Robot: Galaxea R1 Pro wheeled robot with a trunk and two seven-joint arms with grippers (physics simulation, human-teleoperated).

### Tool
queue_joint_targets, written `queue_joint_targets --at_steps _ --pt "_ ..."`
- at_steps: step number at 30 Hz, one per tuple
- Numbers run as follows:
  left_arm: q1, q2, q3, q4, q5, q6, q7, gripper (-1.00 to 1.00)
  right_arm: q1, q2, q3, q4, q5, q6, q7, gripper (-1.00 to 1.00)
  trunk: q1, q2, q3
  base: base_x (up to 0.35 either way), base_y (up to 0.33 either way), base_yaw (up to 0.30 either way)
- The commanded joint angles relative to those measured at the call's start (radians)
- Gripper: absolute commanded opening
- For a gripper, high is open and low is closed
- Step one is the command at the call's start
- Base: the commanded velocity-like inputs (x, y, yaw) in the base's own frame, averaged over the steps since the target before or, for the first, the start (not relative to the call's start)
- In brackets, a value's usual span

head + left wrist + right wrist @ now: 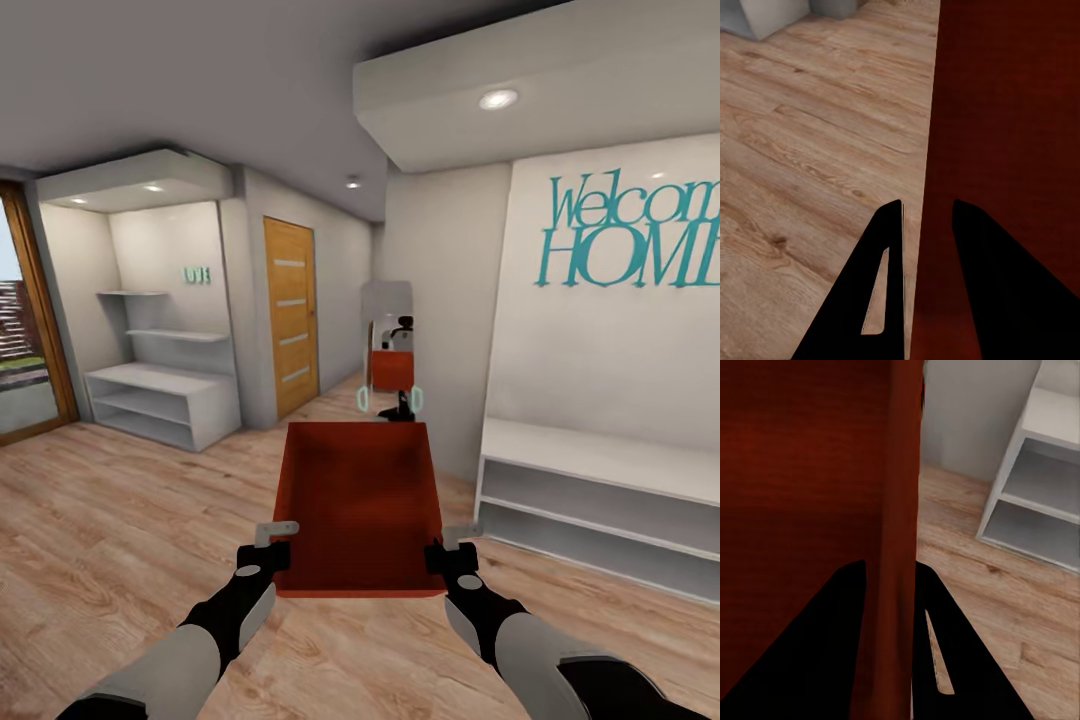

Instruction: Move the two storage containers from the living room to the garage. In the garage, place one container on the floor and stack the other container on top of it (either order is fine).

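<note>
Reading "Welcome HOME" [632, 232], wall lettering faces both hands [277, 541] [452, 545] clamped on container [360, 505].

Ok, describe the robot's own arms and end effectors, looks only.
Both arms have light grey, rounded forearm shells that narrow into black wrist sections. The left end effector and right end effector carry slim grey metal fingers in the head view. In the wrist views, the fingers appear as black tapered wedges with a narrow slot. No cables or markings are visible.

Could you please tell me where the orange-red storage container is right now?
In the head view the storage container is centred, held above the wood floor between the left gripper and right gripper, each clamping a side wall.
</note>
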Motion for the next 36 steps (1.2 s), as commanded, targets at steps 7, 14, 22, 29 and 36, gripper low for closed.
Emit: queue_joint_targets --at_steps 7,14,22,29,36 --pt "-0.002 0.013 0.013 -0.003 -0.008 -0.050 0.019 -1.00 -0.001 -0.007 -0.031 0.003 -0.005 -0.004 -0.009 -1.00 0.001 -0.001 -0.001 0.322 0.000 0.248" --pt "-0.002 0.013 0.013 -0.003 -0.008 -0.049 0.019 -1.00 -0.001 -0.007 -0.031 0.003 -0.005 -0.004 -0.010 -1.00 0.001 -0.001 -0.001 0.322 0.000 0.263" --pt "-0.002 0.013 0.013 -0.003 -0.009 -0.049 0.019 -1.00 -0.001 -0.007 -0.031 0.003 -0.005 -0.003 -0.010 -1.00 0.001 -0.001 -0.001 0.322 0.000 0.264" --pt "-0.002 0.013 0.013 -0.003 -0.008 -0.050 0.019 -1.00 -0.001 -0.007 -0.031 0.003 -0.005 -0.004 -0.010 -1.00 0.001 -0.001 -0.001 0.322 0.000 0.264" --pt "-0.002 0.013 0.013 -0.004 -0.008 -0.050 0.019 -1.00 0.000 -0.007 -0.031 0.003 -0.005 -0.003 -0.010 -1.00 0.001 -0.001 -0.001 0.322 0.000 0.153"
